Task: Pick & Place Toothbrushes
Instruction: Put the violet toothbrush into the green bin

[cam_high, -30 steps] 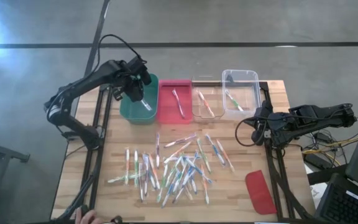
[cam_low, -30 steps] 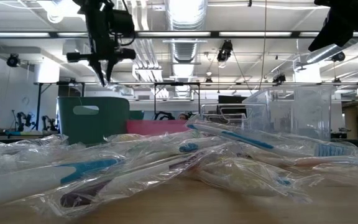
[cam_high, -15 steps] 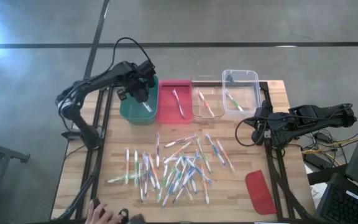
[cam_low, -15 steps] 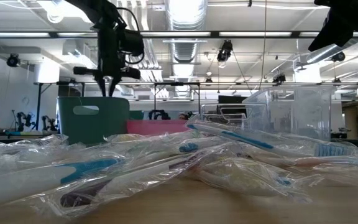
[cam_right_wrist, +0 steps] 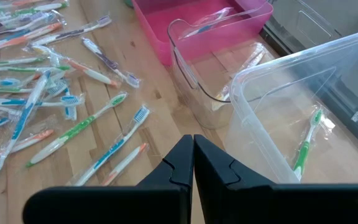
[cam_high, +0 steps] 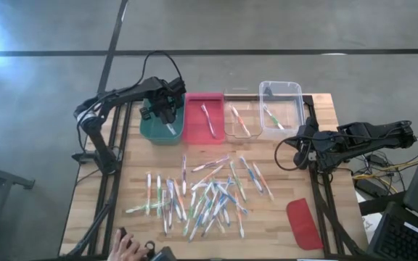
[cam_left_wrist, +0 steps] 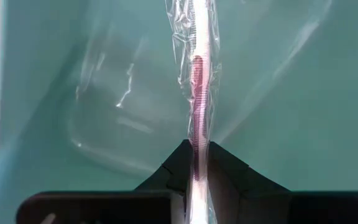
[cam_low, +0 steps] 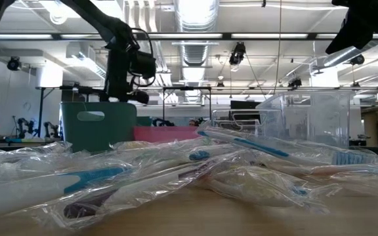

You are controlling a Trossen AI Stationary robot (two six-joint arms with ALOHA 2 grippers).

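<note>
Bins along upper frame: teal bin (cam_high: 154, 130), pink bin (cam_high: 203, 118), 2 clear bins (cam_high: 281, 109). Toothbrushes (cam_high: 202, 196) mid-frame: pale handles, green/blue/orange accents, clear wrap. Red lid (cam_high: 304, 223) lower right. Light wood table (cam_high: 267, 232). Dark arms. Wrapped toothbrush (cam_left_wrist: 198, 87) against teal: dark pink accent.

Bright ceiling strip lights (cam_low: 195, 13) flare at the low view's top; glare whitens the high view's upper left; foreground wrappers (cam_low: 143, 177) blur.
</note>
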